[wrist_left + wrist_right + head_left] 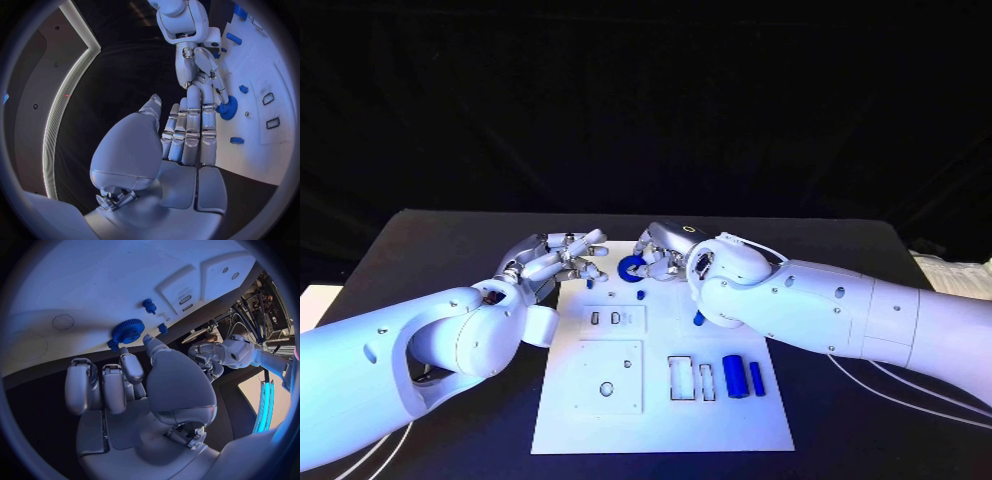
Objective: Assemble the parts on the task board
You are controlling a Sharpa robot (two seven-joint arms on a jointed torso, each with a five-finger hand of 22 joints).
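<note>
Head view: both robot hands meet at the far end of the white board (661, 420) on the tabletop (444, 240). The right robot hand (669, 248) is at a blue gear (632, 265) with its fingertips. The left robot hand (560, 258) is just beside it, fingers apart, holding nothing. More blue pieces (733, 378) lie near the right arm.

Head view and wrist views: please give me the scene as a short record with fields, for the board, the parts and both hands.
board: white board on the black table
gear: blue gear at the board's far end, at the right hand's fingertips; grip cannot be told
other parts: blue cylinder and blue bar lying near the board's right edge
left hand: fingers apart, holds nothing, beside the gear
right hand: at the gear
</note>
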